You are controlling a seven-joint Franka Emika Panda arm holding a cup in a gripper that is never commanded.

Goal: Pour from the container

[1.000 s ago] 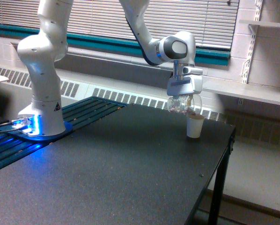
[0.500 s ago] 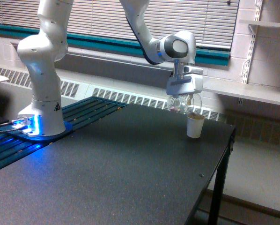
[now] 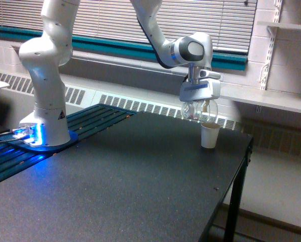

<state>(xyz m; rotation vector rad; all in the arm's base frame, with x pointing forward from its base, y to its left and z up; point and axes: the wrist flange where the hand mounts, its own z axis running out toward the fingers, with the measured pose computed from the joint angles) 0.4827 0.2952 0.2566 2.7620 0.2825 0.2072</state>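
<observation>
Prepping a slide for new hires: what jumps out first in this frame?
The white Panda arm at the exterior view's left, its base glowing blue, arches across the window blinds. Its gripper holds a clear container just above a white paper cup standing near the dark table's far right edge.

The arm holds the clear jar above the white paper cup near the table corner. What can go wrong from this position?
1. The clear jar in the gripper hangs above and slightly toward the exterior view's left of the white paper cup, so poured bits may miss the small opening and land on the table.
2. The cup looks light and stands near the table's far corner; a bump from the jar could tip it or push it off.
</observation>
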